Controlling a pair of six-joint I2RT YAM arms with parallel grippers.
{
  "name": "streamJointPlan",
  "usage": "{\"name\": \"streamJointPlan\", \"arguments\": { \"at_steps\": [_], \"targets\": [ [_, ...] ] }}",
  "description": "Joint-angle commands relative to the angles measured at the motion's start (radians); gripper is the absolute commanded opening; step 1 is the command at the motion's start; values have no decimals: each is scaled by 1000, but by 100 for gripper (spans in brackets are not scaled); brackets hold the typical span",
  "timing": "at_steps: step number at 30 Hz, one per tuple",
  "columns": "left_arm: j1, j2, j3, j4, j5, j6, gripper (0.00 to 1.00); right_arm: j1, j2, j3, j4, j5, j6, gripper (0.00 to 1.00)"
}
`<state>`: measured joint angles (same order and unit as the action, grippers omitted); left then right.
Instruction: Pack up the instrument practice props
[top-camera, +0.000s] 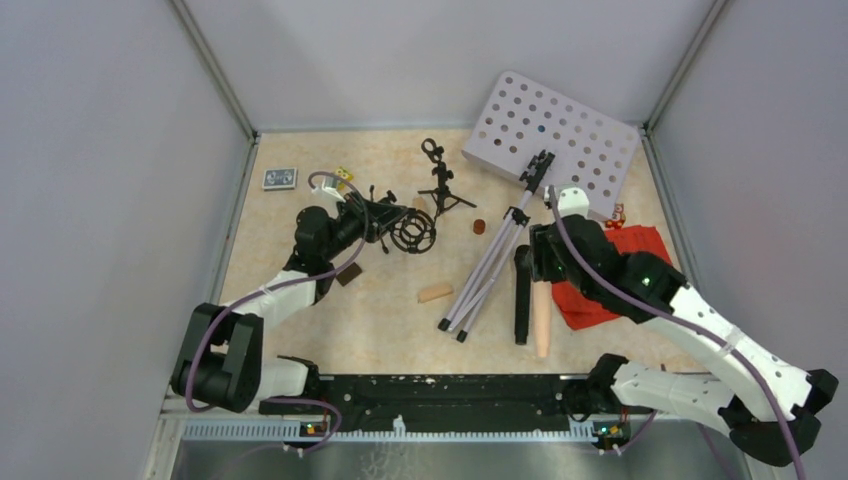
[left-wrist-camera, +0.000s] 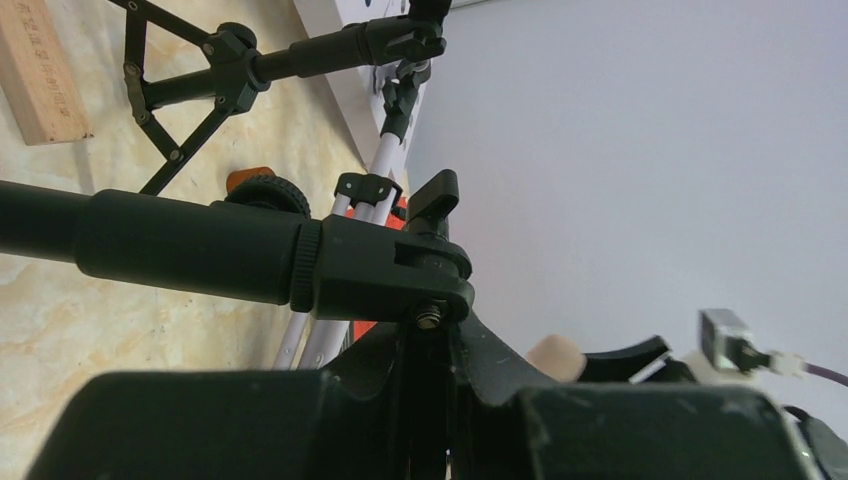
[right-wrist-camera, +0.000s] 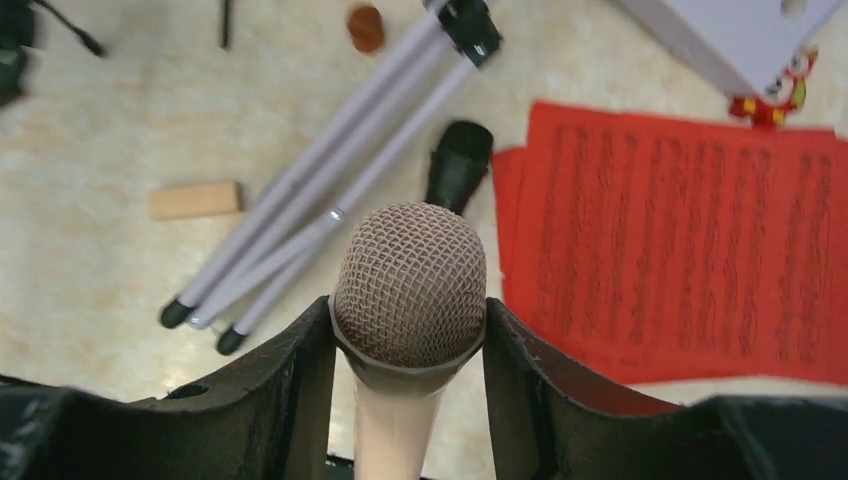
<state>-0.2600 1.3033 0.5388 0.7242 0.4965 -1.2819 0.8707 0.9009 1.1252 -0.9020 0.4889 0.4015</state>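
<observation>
Music desk (top-camera: 575, 150) lies toppled, legs (top-camera: 480, 280) folded, between black tripods (top-camera: 440, 190) and microphones (top-camera: 541, 325), red pages (right-wrist-camera: 680, 230).

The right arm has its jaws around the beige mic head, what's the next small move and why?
Probably lowering it and letting go. The jaws of the right gripper sit against both sides of the beige microphone at its mesh head, while its handle is held above the table, close beside the black microphone and silver tripod legs. Lowering it carefully should avoid knocking it into them.

You get the whole table (top-camera: 380, 325) from above; both wrist cameras sit very close, and all three views share the silver stand legs (top-camera: 485, 270).
</observation>
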Motion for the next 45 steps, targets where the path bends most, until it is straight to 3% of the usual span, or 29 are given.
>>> {"name": "streamJointPlan", "arguments": {
  "at_steps": [1,7,20,26,33,39,45],
  "targets": [
    [7,-4,53,69,34,44,0,-131,17,-93,-40,-57,72,0],
    [11,-21,55,48,42,48,0,-378,88,-198,105,-274,17,0],
    [21,-46,52,15,65,54,0,-588,399,-248,339,-330,-87,1],
    [21,-42,53,21,66,49,0,-604,533,-243,422,-434,-85,20],
    [21,-40,55,21,75,48,0,-605,505,-238,463,-440,-85,61],
    [21,-7,33,93,94,2,0,-605,438,-231,440,-429,-91,77],
    [28,54,69,158,119,-69,0,-605,356,-216,399,-421,-95,80]
  ]
}}
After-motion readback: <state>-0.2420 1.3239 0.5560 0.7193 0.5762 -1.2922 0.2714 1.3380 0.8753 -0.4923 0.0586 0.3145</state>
